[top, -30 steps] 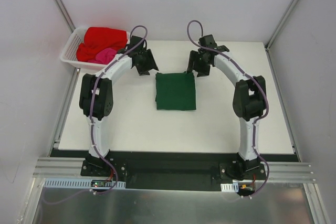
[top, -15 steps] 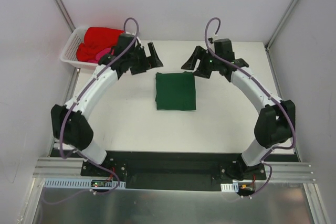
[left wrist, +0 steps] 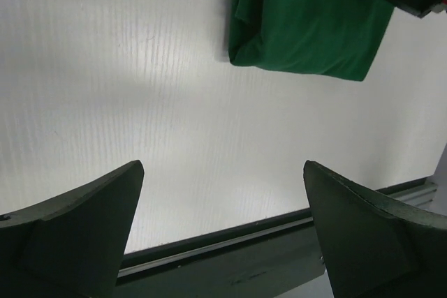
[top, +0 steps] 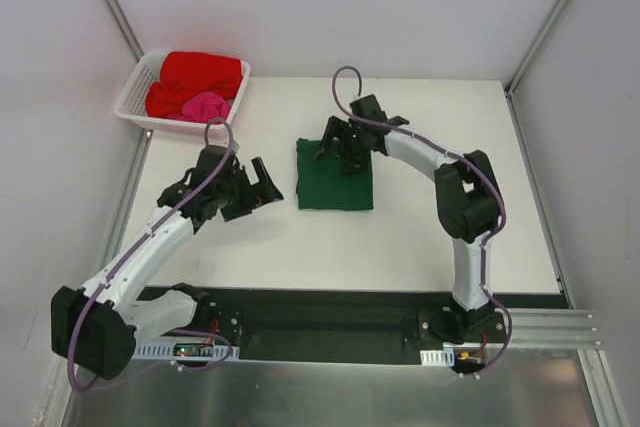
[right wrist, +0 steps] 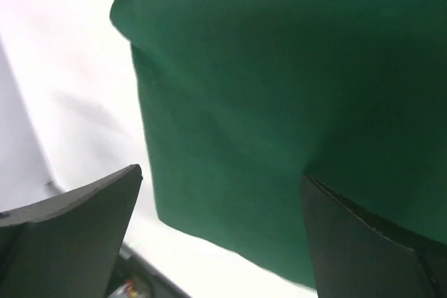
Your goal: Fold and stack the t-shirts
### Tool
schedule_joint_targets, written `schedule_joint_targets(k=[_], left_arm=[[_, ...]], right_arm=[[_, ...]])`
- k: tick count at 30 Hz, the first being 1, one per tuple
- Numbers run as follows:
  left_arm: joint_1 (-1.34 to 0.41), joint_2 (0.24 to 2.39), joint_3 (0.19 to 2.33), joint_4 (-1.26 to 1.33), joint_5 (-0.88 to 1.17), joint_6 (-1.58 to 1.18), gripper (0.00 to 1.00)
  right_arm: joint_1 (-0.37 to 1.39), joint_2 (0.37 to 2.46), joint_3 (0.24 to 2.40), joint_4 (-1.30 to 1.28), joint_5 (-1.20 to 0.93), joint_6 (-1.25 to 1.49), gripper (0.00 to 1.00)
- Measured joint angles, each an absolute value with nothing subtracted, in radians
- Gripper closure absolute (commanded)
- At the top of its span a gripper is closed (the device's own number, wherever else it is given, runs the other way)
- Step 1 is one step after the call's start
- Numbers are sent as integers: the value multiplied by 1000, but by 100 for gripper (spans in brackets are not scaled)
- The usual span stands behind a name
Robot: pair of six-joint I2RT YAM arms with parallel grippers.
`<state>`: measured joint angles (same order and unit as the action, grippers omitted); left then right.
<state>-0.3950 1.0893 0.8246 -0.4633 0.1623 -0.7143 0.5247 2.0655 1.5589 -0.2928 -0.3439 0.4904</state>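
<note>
**Green tee folded on table; both grippers spread, nothing held**

- Dark green cloth t-shirt (top: 335,187): folded to a neat near-square, lying flat on the white table (top: 430,232), abt mid-width. L wrist view shows one side as a rounded fold w/ layers stacked.
- R gripper (top: 338,149): over the far part of the green tee. Dark fingers (right wrist: 63,232) stand wide apart. R wrist view has cloth filling most of the frame betw. them, no cloth pinched. Can't tell if the tips touch the fabric.
- L gripper (top: 265,184): just left of the green tee, over bare tabletop, apart from the cloth. Fingers at full spread, nothing betw. them. L wrist view shows the green tee, white surface and the black front rail (left wrist: 230,232) at the table's near edge.
- White plastic lattice basket (top: 128,99): at the far-left corner of the table.
- In the basket:
  - Bright red cloth t-shirt (top: 200,75), bunched and unfolded, taking most of the space.
  - Smaller pink cloth t-shirt (top: 208,107), crumpled against the near side of the red one.
  - Both well apart from the green tee and from either gripper.
</note>
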Motion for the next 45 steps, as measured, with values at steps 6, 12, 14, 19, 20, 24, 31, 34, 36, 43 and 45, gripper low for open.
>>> schedule_joint_targets(k=[6,12,14,19,20,24,31,34,36,43,45], left_arm=[[-348,1023,818,-442,179,-712,1],[-309,1040,818,-451,209,-673,1],[-284,1057,825,-461,219,-658,1],[-220,1094,850,-487,239,-635,1],[-213,1093,852,-493,239,-634,1],[-200,1084,852,-521,239,-624,1],[-160,1052,852,-560,229,-601,1],[-149,1052,852,-575,226,-590,1],[-146,1052,852,-582,226,-587,1],[-115,1052,852,-585,218,-582,1],[-105,1052,852,-586,210,-578,1]], right_arm=[[499,1925,1664,-558,-152,364,4],[520,1786,1729,-746,10,271,4],[547,1732,1670,-771,73,255,4],[604,1637,1494,-822,151,254,4],[613,1623,1467,-829,162,262,4],[667,1604,1444,-843,201,296,4],[842,1706,1619,-865,307,354,4],[855,1740,1628,-861,311,395,4],[850,1764,1628,-855,313,418,4],[842,2000,1851,-839,294,430,3],[842,2061,1899,-813,295,423,3]])
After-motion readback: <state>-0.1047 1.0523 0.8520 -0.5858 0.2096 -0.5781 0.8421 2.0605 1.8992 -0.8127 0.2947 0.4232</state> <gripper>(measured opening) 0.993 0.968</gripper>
